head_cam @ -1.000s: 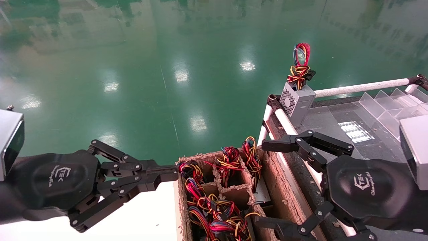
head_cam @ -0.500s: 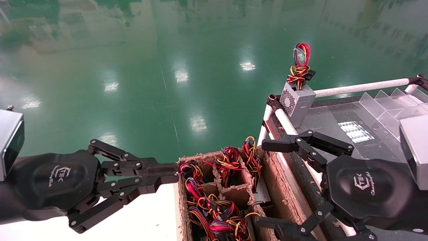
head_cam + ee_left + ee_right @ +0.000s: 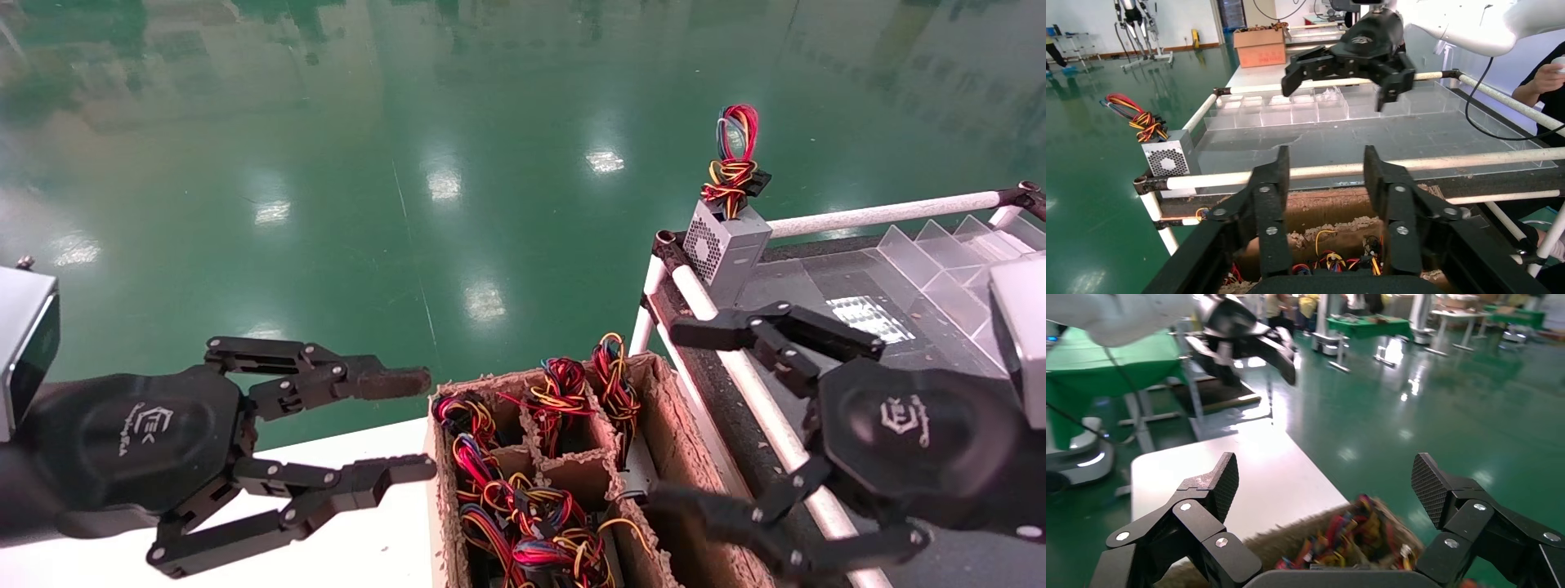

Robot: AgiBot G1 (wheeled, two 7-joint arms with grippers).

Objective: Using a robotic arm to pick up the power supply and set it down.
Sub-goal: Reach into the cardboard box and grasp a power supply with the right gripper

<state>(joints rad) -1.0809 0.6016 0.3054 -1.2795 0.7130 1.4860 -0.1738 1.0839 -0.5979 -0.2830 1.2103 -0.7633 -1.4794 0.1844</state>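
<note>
Several power supplies stand in a brown cardboard carton (image 3: 662,425), their red, yellow and black wire bundles (image 3: 564,392) sticking up; a strip of silver-grey casing (image 3: 640,474) shows in one compartment. I cannot tell one unit from the others. My right gripper (image 3: 682,416), with all-black fingers, hangs open over the carton's right side and holds nothing. In the right wrist view my right gripper (image 3: 1327,484) frames the blurred bundles (image 3: 1352,539). My left gripper (image 3: 409,425), with a brownish pad on one finger, is open just left of the carton, also empty.
Another silver power supply (image 3: 726,245) with a tall red wire loop stands on the corner of the rack (image 3: 882,214) at the right. Clear plastic dividers (image 3: 940,253) sit on the rack's dark top. A white table (image 3: 359,523) lies under the left gripper. Green floor beyond.
My left gripper has opened slightly from nearly shut. The right gripper has shifted a little to the right and farther from me, still open.
</note>
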